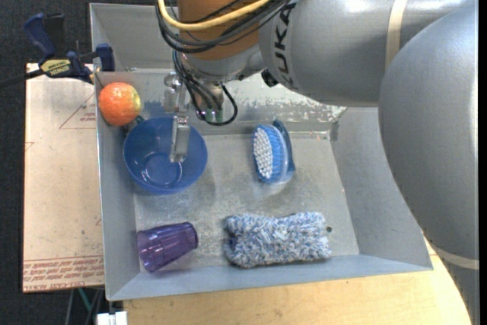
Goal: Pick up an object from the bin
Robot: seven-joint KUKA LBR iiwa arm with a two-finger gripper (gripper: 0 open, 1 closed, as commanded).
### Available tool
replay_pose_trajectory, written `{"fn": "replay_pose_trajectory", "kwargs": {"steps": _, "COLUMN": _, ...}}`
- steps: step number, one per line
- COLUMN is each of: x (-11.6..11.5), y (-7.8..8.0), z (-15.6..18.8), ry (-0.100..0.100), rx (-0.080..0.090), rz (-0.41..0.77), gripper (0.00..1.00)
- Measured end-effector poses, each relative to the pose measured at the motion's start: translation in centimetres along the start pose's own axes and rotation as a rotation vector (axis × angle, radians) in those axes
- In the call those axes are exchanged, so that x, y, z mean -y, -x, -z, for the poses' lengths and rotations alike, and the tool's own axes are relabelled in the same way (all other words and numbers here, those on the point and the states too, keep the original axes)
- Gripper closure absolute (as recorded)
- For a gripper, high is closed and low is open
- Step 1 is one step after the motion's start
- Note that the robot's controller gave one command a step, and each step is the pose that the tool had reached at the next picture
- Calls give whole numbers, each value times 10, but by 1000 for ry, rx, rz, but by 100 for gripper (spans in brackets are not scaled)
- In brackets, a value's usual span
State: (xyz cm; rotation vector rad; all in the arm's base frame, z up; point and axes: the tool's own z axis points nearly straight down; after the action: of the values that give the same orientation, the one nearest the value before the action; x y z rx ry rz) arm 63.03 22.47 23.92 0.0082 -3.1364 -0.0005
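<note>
Camera view: the gripper (180, 144) hangs over the hollow of the blue bowl (148, 164), with its tip low near the bowl's far wall. Whether it is released or clenched cannot be told from this angle.

The bowl stands upright in the left half of the bin (342, 194). An orange ball (119, 103) lies just beside its back rim, and a purple cup (166, 245) lies on its side in front.

The bowl is probably light, rigid plastic — smooth, so liable to slip. The recommended hold is a pinch across the thin wall at the rim, on the side away from the ball.
</note>
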Motion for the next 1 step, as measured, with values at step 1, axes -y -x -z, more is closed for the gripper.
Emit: {"fn": "replay_pose_trajectory", "kwargs": {"steps": 1, "x": 2, "y": 1, "z": 5, "ry": 1, "rx": 7, "rz": -4, "gripper": 0}}
